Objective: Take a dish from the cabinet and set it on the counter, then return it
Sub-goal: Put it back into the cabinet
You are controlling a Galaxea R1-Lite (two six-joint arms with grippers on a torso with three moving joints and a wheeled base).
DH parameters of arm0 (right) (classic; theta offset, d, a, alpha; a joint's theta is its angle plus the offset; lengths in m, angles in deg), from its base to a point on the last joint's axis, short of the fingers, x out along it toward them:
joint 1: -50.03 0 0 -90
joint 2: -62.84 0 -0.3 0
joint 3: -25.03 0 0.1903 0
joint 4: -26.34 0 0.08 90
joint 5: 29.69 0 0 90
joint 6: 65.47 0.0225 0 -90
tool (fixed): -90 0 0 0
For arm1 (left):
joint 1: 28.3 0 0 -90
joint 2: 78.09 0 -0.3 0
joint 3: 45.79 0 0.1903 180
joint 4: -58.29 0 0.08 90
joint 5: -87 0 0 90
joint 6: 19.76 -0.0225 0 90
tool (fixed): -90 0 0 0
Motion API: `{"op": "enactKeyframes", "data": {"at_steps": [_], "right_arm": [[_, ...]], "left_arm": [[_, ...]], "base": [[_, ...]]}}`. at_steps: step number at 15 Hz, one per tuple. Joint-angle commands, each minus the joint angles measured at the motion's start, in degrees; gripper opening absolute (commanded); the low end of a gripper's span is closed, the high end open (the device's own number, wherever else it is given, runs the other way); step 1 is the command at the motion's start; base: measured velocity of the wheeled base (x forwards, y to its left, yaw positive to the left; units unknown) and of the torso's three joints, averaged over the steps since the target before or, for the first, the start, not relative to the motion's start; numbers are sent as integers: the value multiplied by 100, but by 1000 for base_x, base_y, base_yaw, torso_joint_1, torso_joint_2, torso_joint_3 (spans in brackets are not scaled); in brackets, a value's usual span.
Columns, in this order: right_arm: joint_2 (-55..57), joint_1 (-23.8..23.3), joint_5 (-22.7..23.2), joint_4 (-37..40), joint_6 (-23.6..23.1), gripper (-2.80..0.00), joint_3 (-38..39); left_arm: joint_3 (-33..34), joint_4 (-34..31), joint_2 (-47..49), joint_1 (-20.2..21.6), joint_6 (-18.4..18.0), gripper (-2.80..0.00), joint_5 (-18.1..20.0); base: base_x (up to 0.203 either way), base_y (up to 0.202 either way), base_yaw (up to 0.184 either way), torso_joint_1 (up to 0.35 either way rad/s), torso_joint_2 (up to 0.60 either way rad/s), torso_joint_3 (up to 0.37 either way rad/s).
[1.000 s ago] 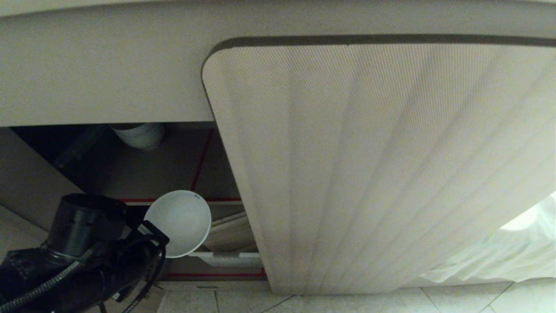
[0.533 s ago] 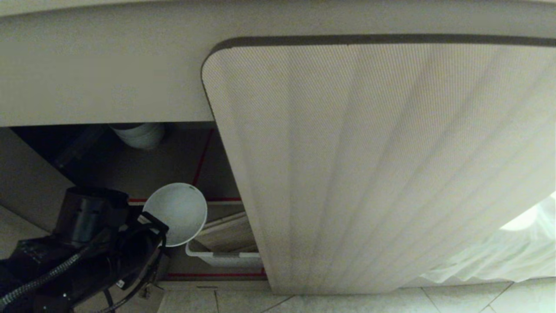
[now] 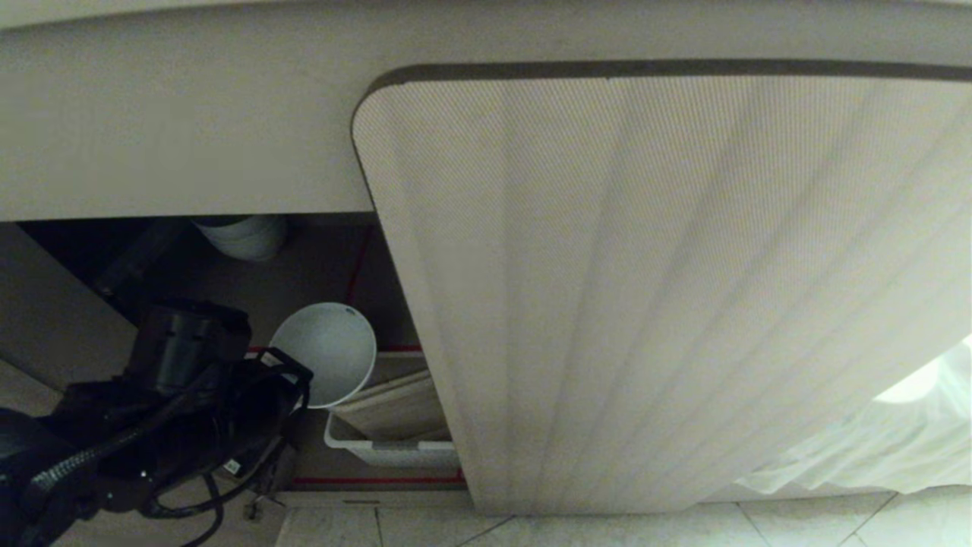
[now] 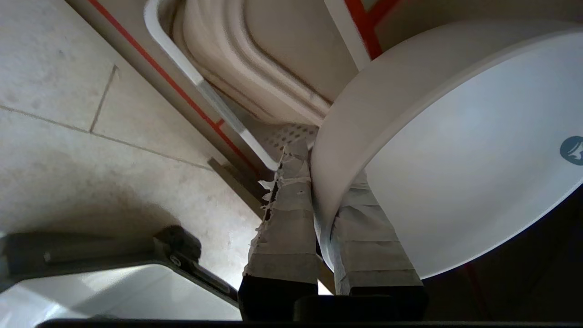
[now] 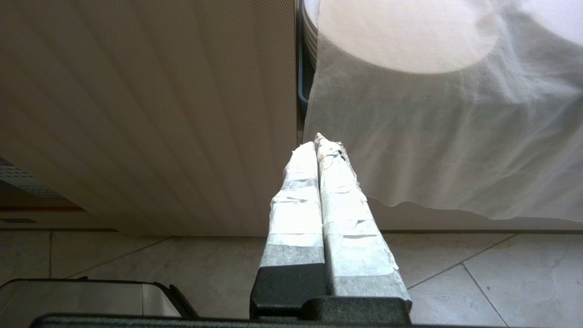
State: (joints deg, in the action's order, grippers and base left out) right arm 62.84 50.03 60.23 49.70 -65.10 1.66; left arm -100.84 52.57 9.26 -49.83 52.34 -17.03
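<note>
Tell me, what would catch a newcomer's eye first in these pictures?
Probably the white bowl, tilted on edge at the open cabinet's mouth, its rim pinched between the taped fingers of the left gripper. Next, the big fluted cabinet door filling the right of the head view. The right gripper hangs shut near that door, beside a sheer white cloth.

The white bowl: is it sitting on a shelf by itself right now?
No. The left gripper pinches the rim of the white bowl between its taped fingers, holding it tilted at the open cabinet.
</note>
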Motion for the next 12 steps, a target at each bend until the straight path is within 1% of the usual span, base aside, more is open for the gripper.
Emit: {"op": "enactKeyframes", "data": {"at_steps": [1, 3, 6, 10, 12], "right_arm": [[0, 7, -1, 0, -3, -280, 0], [0, 0, -1, 0, -3, -280, 0], [0, 8, -1, 0, -3, -280, 0], [0, 0, -1, 0, -2, -280, 0], [0, 0, -1, 0, -2, -280, 0]], "left_arm": [[-126, -54, 143, 9, 37, -280, 0], [-313, -319, 231, 75, 38, -280, 74], [-647, -629, 343, 343, 40, -280, 300], [-892, -781, 527, 579, 31, -280, 348], [-940, -772, 554, 666, 40, -280, 463]], "base": [[0, 0, 0, 0, 0, 0], [0, 0, 0, 0, 0, 0], [0, 0, 0, 0, 0, 0], [0, 0, 0, 0, 0, 0], [0, 0, 0, 0, 0, 0]]}}
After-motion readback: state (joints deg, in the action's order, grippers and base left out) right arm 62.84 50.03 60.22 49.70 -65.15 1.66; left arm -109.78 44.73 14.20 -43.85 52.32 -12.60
